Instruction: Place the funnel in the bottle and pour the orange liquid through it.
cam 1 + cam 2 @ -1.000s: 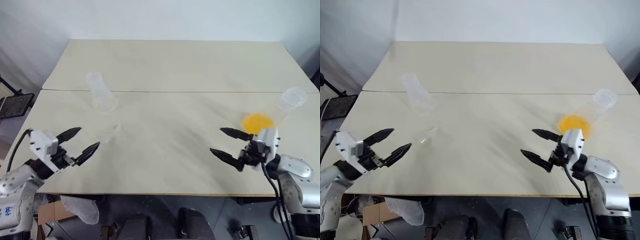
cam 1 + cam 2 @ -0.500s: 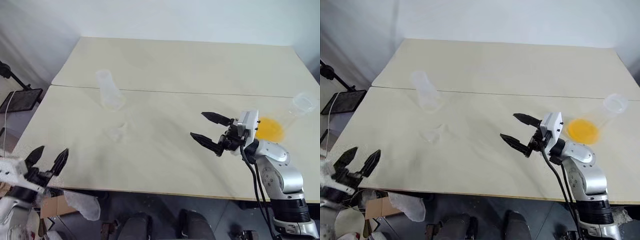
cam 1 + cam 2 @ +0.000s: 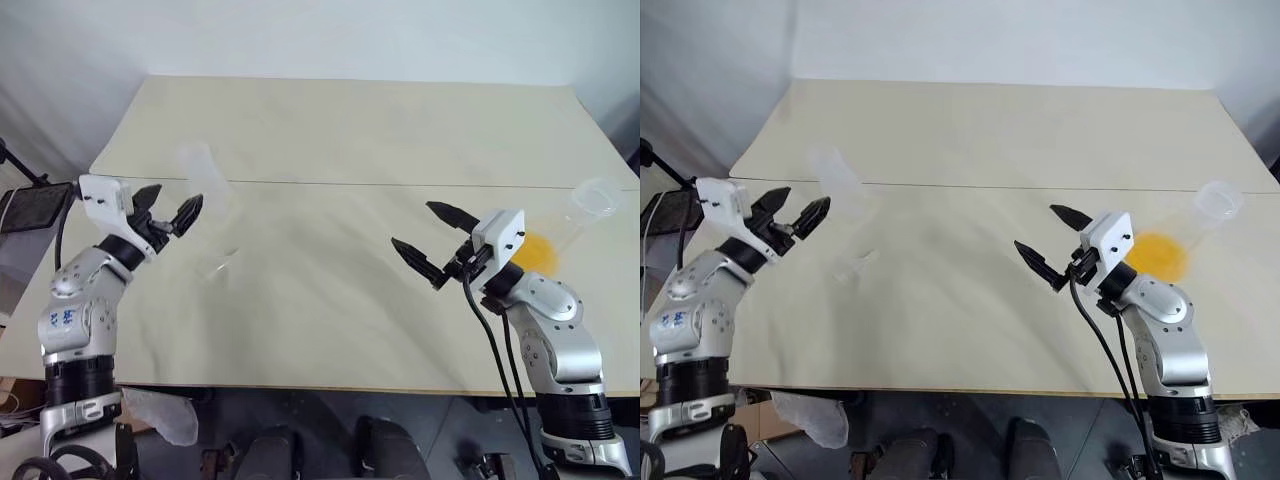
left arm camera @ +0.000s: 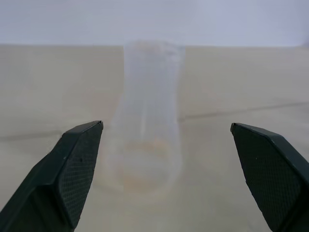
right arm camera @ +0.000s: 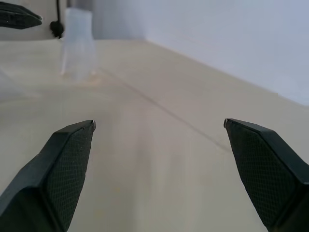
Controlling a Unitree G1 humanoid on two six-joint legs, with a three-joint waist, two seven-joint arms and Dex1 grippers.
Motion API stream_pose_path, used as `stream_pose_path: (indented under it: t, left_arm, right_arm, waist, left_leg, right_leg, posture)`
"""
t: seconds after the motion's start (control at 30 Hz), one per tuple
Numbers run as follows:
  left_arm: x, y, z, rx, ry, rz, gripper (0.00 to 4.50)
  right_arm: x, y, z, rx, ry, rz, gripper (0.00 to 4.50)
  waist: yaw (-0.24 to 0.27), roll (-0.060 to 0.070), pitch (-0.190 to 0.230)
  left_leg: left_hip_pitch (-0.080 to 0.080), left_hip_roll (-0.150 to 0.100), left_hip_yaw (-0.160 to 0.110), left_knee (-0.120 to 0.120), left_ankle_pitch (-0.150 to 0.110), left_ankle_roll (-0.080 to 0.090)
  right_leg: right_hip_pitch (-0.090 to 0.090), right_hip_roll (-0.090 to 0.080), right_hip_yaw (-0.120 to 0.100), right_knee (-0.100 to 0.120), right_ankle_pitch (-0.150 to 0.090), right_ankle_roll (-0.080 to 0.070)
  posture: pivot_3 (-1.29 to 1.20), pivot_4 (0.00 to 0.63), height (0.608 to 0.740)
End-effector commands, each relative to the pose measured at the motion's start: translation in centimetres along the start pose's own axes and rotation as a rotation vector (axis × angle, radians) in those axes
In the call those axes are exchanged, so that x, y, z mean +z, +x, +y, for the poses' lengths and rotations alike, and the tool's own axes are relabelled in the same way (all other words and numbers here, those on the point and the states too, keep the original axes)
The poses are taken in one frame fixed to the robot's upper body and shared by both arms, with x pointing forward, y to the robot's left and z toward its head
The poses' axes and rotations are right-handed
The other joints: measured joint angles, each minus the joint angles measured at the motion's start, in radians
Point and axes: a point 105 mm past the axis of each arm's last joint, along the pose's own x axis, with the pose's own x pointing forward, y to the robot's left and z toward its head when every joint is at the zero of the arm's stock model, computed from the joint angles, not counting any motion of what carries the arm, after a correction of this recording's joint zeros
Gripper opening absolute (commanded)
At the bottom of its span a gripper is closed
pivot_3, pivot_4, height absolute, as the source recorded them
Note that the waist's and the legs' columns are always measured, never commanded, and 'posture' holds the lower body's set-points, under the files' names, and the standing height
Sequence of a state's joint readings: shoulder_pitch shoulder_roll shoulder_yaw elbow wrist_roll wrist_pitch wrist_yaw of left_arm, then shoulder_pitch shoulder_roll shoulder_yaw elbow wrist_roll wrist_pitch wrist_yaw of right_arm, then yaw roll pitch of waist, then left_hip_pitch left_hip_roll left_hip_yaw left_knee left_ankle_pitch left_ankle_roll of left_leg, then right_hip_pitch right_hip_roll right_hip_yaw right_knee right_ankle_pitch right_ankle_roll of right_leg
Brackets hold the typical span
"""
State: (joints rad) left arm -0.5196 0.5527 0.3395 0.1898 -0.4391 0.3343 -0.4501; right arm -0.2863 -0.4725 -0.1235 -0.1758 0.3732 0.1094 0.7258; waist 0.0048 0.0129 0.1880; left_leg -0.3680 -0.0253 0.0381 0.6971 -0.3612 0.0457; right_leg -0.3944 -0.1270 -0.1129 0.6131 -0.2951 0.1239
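The clear bottle (image 3: 205, 183) stands upright at the table's left, just ahead of my open left gripper (image 3: 178, 196). In the left wrist view the bottle (image 4: 147, 121) sits centred beyond the two fingertips, untouched. The faint see-through funnel (image 3: 215, 265) lies on the table a little nearer than the bottle. The orange liquid (image 3: 535, 250) pools in a clear flask (image 3: 592, 200) at the right edge. My right gripper (image 3: 411, 223) hovers open and empty over the table, left of that flask, pointing toward the bottle (image 5: 77, 46).
Two pale tables (image 3: 350, 130) are pushed together, with a seam (image 3: 400, 185) running across behind both grippers. A black stand (image 3: 30, 205) sits off the left edge. A crumpled plastic bag (image 3: 160, 415) lies on the floor below the front edge.
My left arm has moved forward from over the table's front left part to just short of the bottle. The right gripper has risen slightly. Both stayed open; the camera view shifted.
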Motion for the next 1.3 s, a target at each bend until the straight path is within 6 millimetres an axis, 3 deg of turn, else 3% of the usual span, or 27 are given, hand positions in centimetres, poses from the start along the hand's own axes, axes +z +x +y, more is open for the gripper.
stream_pose_path:
  t: [0.03, 0.27, 0.57, 0.67, 0.83, 0.97, 1.03, 1.17, 1.3]
  left_arm:
    - [0.6, 1.8, -0.2, -0.008, 0.038, -0.021, 4.5]
    - [0.8, 4.9, 0.2, 0.029, 0.038, -0.034, 4.5]
    - [1.0, 7.1, -0.2, 0.023, 0.031, -0.06, 4.5]
    - [0.9, 7.5, -0.5, 0.007, 0.015, -0.068, 3.9]
    - [0.7, 7.6, -0.4, 0.002, 0.016, -0.065, 2.42]
    - [1.5, 7.8, -0.8, -0.03, 0.033, -0.105, 2.32]
    - [3.2, 8.0, -2.0, -0.102, 0.046, -0.174, 2.32]
    - [6.0, 8.1, -7.1, -0.369, 0.088, -0.256, 2.32]
    - [5.8, 7.4, -14.9, -0.737, 0.129, -0.23, 2.32]
  right_arm:
    - [1.0, 0.0, 0.3, -0.015, -0.014, -0.047, 4.48]
    - [0.6, 0.2, 1.0, -0.012, 0.014, -0.06, 4.48]
    - [0.4, 0.0, 1.2, -0.019, 0.022, -0.071, 4.48]
    - [0.4, -0.1, 1.2, -0.031, 0.023, -0.073, 4.5]
    - [0.3, -0.2, 1.3, -0.037, 0.022, -0.072, 4.5]
    - [0.4, -0.3, 1.3, -0.041, 0.016, -0.077, 4.5]
    - [0.7, -0.5, 1.2, -0.042, 0.002, -0.081, 4.5]
    - [1.8, -1.6, 0.7, -0.045, -0.016, -0.076, 4.5]
    - [3.0, -4.0, 0.0, -0.048, -0.024, -0.023, 4.5]
  waist:
    - [-0.001, 0.0, 0.0]
    - [0.0, -0.001, 0.001]
    - [0.0, -0.001, 0.001]
    - [-0.001, -0.001, 0.001]
    - [0.002, -0.002, 0.001]
    - [0.002, -0.002, 0.001]
    - [0.002, -0.002, 0.001]
    - [0.013, -0.003, 0.002]
    - [0.028, -0.004, 0.002]
  left_leg:
    - [0.0, 0.0, 0.0, 0.0, 0.0, 0.0]
    - [0.0, 0.0, 0.0, 0.001, 0.0, 0.001]
    - [-0.001, -0.001, 0.0, 0.001, 0.0, 0.001]
    - [-0.001, -0.001, 0.0, 0.001, 0.0, 0.001]
    - [-0.001, -0.001, 0.0, 0.001, 0.001, 0.001]
    - [-0.001, -0.001, 0.0, 0.002, 0.001, 0.001]
    - [-0.001, -0.001, -0.001, 0.002, 0.001, 0.001]
    - [-0.002, -0.002, -0.001, 0.003, 0.001, 0.001]
    - [-0.003, -0.004, -0.003, 0.003, 0.001, 0.002]
  right_leg:
    - [0.0, 0.0, 0.0, 0.001, 0.0, 0.0]
    - [0.0, 0.0, -0.001, 0.001, 0.0, 0.0]
    - [0.0, 0.0, -0.002, 0.001, 0.0, 0.001]
    - [0.0, 0.0, -0.002, 0.001, 0.0, 0.001]
    - [0.0, 0.0, -0.003, 0.002, 0.0, 0.001]
    - [0.0, -0.001, -0.003, 0.003, 0.0, 0.001]
    - [0.0, -0.001, -0.003, 0.003, 0.0, 0.001]
    - [0.0, -0.002, -0.004, 0.003, 0.0, 0.001]
    - [0.001, -0.003, -0.004, 0.003, 0.001, 0.002]
  posture:
    - [0.0, 0.15, 0.74]
    - [0.0, 0.15, 0.74]
    - [0.0, 0.15, 0.74]
    - [0.0, 0.15, 0.74]
    - [0.0, 0.15, 0.74]
    - [0.0, 0.15, 0.74]
    - [0.0, 0.15, 0.74]
    - [0.0, 0.15, 0.74]
    - [0.0, 0.15, 0.74]
